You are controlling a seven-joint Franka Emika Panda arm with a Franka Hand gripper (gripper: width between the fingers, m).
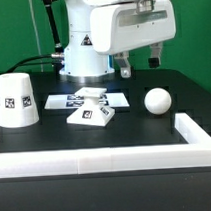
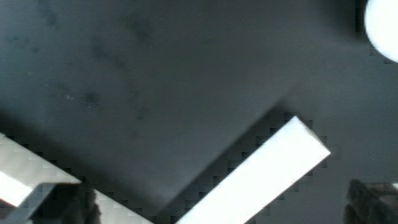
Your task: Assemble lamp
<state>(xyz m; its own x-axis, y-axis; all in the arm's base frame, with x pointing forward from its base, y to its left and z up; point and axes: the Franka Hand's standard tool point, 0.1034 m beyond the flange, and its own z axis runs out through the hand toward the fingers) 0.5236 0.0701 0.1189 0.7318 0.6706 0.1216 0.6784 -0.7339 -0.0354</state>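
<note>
Done so far: Nothing is fitting together yet, as far as the pictures are showing. All three lamp parts are sitting apart on the dark table.
Left to do: I am guessing the bulb is going on the base, then the shade over it.
Claw: The gripper is hanging above the table, in front of the base and the bulb. Its fingers are spreading wide and holding nothing.
Base: The base is low and white with sharp corners and black-and-white tags. It is sitting in the middle, just in front of the marker board.
Bulb: The bulb is a plain white ball, sitting near the base on the exterior view's right.
Shade: The shade is a white cup with a tag, standing wide end down, well apart on the exterior view's left.
</note>
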